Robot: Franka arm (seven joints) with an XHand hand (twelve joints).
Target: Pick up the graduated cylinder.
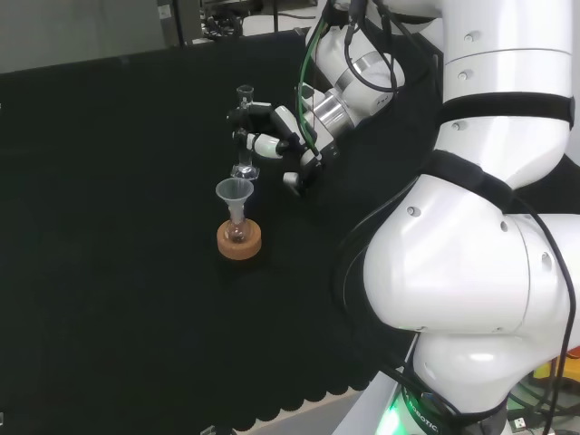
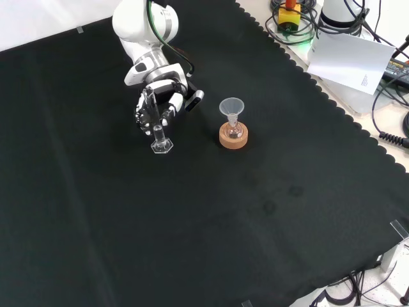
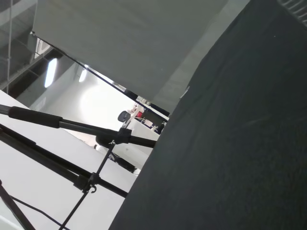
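Hand: the black and white hand (image 1: 272, 145) reaches in from the right of the head view, and its fingers (image 2: 167, 114) are curled round the middle of the graduated cylinder (image 2: 157, 128); in the front view the hand (image 2: 160, 102) comes down from the top.
Graduated cylinder: 1 clear, narrow tube (image 1: 245, 136), upright, with a hexagonal foot. The foot is at the cloth; whether it touches or is just above cannot be told.
Funnel: a clear funnel (image 1: 235, 195) sits upright in the neck of a small flask (image 1: 236, 232).
Stand: a cork ring (image 1: 239, 242) carries the flask; in the front view the cork ring (image 2: 233, 136) stands to the right of the cylinder, near it but apart.
Tabletop: black cloth (image 2: 192, 224) with a scalloped edge covers it.
Arm: white links (image 1: 471, 227) stand at the right of the head view.
Wrist view: black cloth (image 3: 230, 143) and dark tripod legs (image 3: 72, 127) against a pale room.
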